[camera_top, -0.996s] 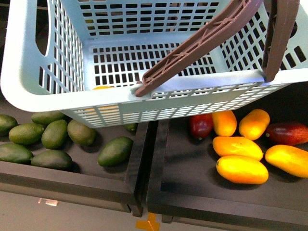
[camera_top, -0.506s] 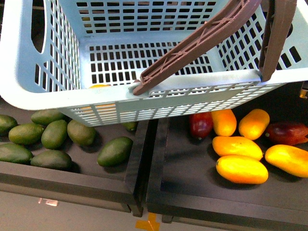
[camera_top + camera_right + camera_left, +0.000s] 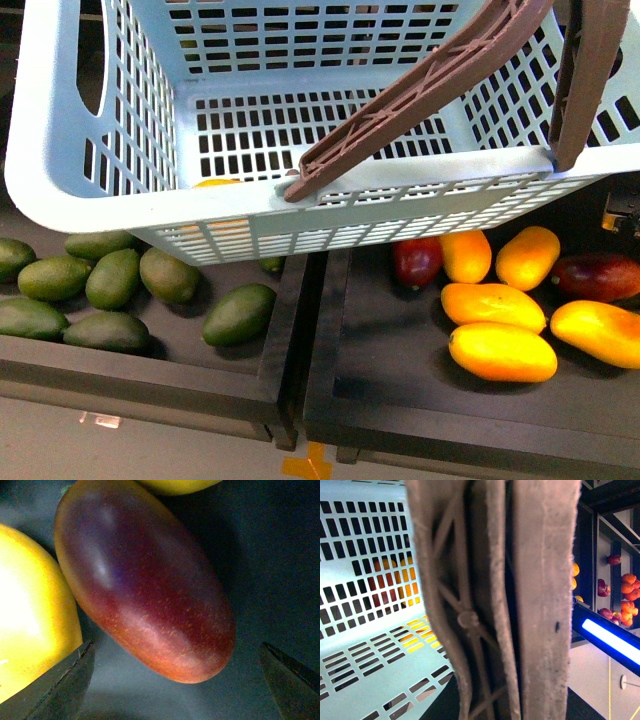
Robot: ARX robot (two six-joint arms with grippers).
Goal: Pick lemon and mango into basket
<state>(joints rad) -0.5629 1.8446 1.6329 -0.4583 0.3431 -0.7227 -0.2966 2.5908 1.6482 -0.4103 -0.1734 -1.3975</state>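
Note:
The aqua basket (image 3: pixel 80 190) hangs high in the front view, over the fruit bins. My left gripper is shut on its brown handles (image 3: pixel 540 605), which fill the left wrist view; its own fingers just show at the bottom. A yellow fruit (image 3: pixel 215 183) shows through the slots; I cannot tell whether it is the lemon. Two dark red mangoes lie among yellow-orange ones, one (image 3: pixel 417 260) near the middle and one (image 3: pixel 600 275) at the right. My right gripper (image 3: pixel 177 647) is open just over a red mango (image 3: pixel 145 580), fingertips (image 3: pixel 65 680) either side of its end and apart from it.
Green oval fruits (image 3: pixel 115 280) fill the left black bin. Yellow-orange mangoes (image 3: pixel 500 350) lie in the right bin, one (image 3: pixel 30 620) close beside the red mango. A black divider (image 3: pixel 300 330) runs between the bins. Shelves of red and orange fruit (image 3: pixel 625 590) stand further off.
The basket has shifted slightly right and down. Part of my right gripper has come into the front view at the right edge, lowering towards the right red mango.

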